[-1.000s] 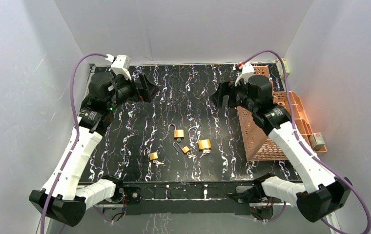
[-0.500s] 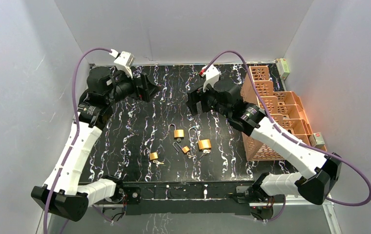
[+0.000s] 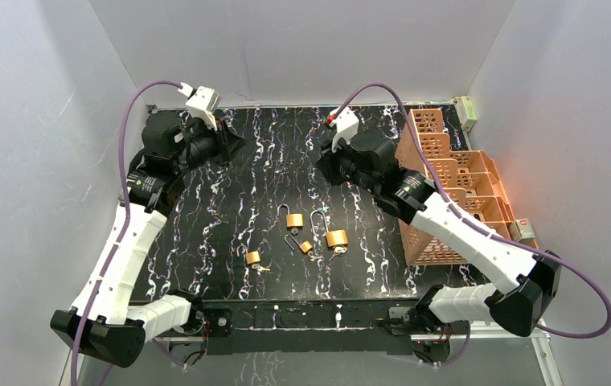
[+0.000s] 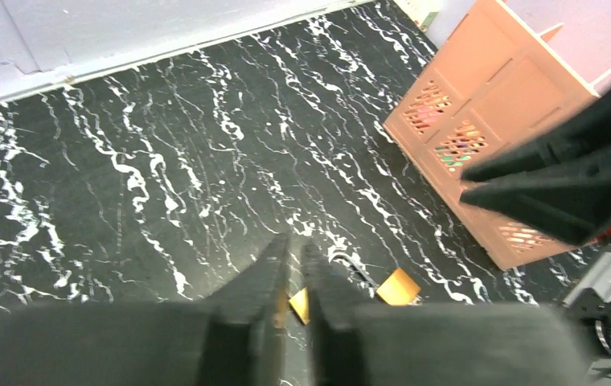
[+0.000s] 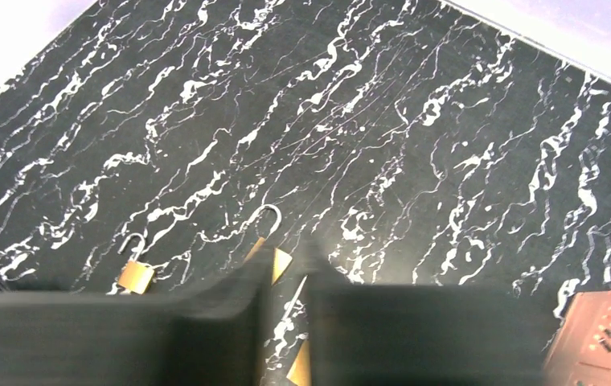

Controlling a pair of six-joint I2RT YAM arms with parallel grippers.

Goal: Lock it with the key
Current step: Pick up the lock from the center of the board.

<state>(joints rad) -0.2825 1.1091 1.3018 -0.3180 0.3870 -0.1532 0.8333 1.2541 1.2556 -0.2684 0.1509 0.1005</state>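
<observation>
Several brass padlocks lie with shackles open in the middle of the black marbled table [image 3: 206,217]: one [image 3: 290,219] at the back, a larger one [image 3: 336,238] to its right, a small one [image 3: 306,247] and one at the front left [image 3: 252,258]. A small silver key [image 3: 264,268] sticks out beside that last padlock. My left gripper [image 3: 235,143] hovers at the back left, shut and empty [image 4: 296,251]. My right gripper [image 3: 324,167] hangs behind the padlocks, fingers together with nothing in them [image 5: 286,269]. Two padlocks [image 5: 136,275] [image 5: 280,261] show below it.
An orange lattice crate [image 3: 447,173] stands along the table's right side, close to the right arm, and shows in the left wrist view [image 4: 495,96]. A small grey box [image 3: 521,232] sits beyond it. White walls enclose the table on three sides.
Both grippers have gone from wide open to shut. The right arm swung left from over the crate to behind the padlocks. The left arm barely moved.
</observation>
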